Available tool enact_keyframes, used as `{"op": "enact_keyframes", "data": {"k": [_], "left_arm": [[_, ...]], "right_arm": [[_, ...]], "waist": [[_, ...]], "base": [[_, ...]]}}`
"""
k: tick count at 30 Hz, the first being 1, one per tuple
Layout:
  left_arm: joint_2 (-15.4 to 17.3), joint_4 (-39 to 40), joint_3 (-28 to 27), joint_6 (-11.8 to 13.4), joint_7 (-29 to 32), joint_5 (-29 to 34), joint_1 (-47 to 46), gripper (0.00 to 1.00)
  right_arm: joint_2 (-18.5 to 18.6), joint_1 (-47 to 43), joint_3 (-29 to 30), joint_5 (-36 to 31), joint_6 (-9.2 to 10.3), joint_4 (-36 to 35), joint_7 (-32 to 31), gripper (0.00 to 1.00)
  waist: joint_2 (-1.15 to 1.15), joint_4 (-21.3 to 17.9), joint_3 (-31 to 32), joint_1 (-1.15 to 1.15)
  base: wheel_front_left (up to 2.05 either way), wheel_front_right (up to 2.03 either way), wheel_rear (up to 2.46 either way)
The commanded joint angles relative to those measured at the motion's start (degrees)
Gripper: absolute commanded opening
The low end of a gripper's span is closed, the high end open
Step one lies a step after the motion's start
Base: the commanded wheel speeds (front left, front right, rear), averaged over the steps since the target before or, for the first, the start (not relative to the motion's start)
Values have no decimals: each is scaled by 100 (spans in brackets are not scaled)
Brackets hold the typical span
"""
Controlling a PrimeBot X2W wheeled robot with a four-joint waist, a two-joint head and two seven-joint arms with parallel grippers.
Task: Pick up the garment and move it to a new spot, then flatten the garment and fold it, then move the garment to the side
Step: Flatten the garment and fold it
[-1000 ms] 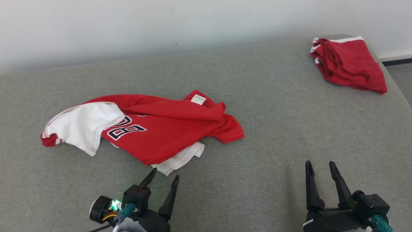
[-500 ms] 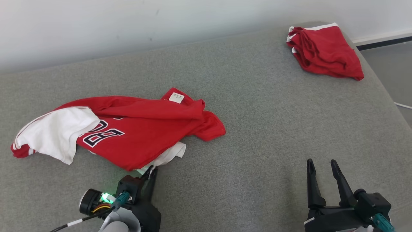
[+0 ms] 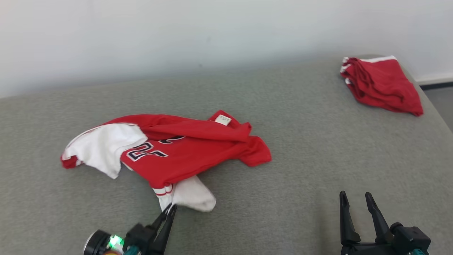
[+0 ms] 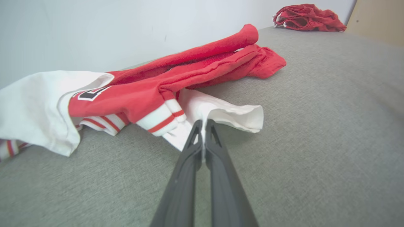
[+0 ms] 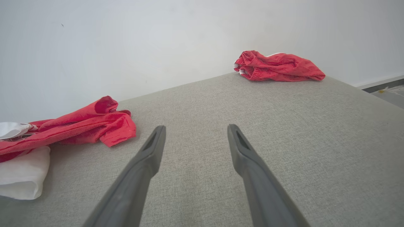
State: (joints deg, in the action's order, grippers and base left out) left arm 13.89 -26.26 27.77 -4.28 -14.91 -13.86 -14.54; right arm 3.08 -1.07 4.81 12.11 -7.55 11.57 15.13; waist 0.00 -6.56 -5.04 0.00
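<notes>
The garment (image 3: 184, 152) is a crumpled red jersey with white sleeves and a dark number, lying left of centre on the grey padded surface. It also appears in the left wrist view (image 4: 151, 91) and at the left of the right wrist view (image 5: 79, 127). My left gripper (image 3: 170, 208) (image 4: 203, 124) is shut on the edge of the garment's near white sleeve (image 3: 193, 196), which is stretched toward me. At the lower right my right gripper (image 3: 355, 199) (image 5: 195, 132) stands open over bare surface, holding nothing.
A second red garment with white trim (image 3: 382, 85) (image 5: 277, 66) lies bunched at the far right corner of the grey surface (image 3: 300, 141). A pale wall runs behind. The surface's right edge drops to the floor (image 3: 440, 102).
My left gripper reached the garment's near white sleeve, closed on it and drew it out toward me. The camera shifted between frames. The right gripper stayed open and in place.
</notes>
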Motion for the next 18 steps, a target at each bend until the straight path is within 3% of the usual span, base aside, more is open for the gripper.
{"op": "enact_keyframes", "data": {"k": [1,6,12,18], "left_arm": [[98,201,-2,48,63,16,240,0],[499,1079,-8,201,487,-68,1034,0],[1006,2075,-207,620,963,-67,1877,0],[1128,2670,-340,762,1182,-241,2241,0]], "right_arm": [[-20,-74,-13,56,15,4,-2,100],[-24,-156,39,75,15,11,-2,100],[-28,-225,69,119,15,-16,-2,100],[-29,-210,69,98,15,9,-2,100]], "waist": [[0,360,268,0],[0,640,344,0],[0,859,327,0],[0,975,312,0]], "base": [[0,0,0],[0,0,0],[0,0,0],[0,0,0]]}}
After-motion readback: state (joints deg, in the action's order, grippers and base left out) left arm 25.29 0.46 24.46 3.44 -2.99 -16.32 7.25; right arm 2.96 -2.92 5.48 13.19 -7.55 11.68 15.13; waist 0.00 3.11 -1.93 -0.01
